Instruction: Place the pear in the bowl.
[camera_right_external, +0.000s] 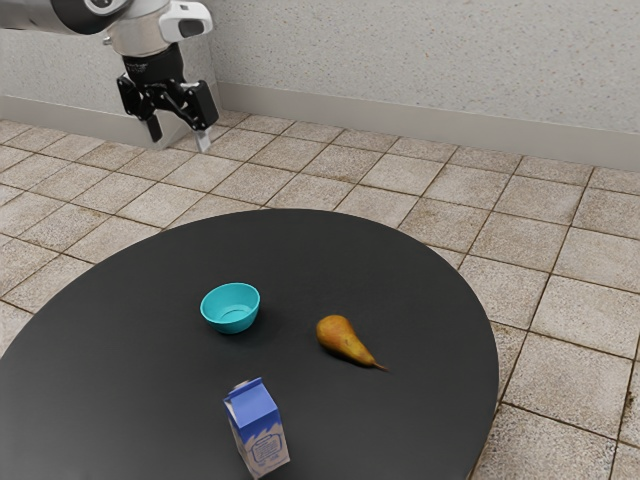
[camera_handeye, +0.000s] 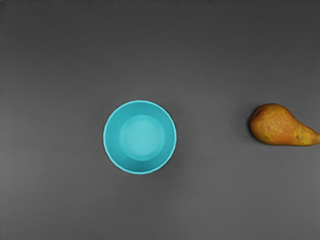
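One pear (camera_right_external: 341, 340) to place; in the exterior view, judge the step in hand to be the approach, ahead of any grasp. See the gripper (camera_right_external: 180, 137) high up and well apart from everything on the round table (camera_right_external: 120, 390), with fingers (camera_right_external: 204, 142) spread wide and nothing between. Find the pear lying on its side, between the bowl (camera_right_external: 230, 312) and the table's edge at the exterior view's right, touching neither, with its stem (camera_right_external: 382, 368) toward that edge. Find the bowl upright, closer to the table's middle, and the carton (camera_right_external: 258, 430) standing apart from both, farther from the table's far edge. In the wrist view, look down into an empty bowl, with the pear apart from it, fat end nearer the bowl, narrow end pointing away. Next, by this judgement, travel across to the pear, past the bowl rather than down to it. Line up over the thick part, turn so as to close across the width, then descend with the fingers apart. Beware of a roll on that rounded side if closing off-centre.
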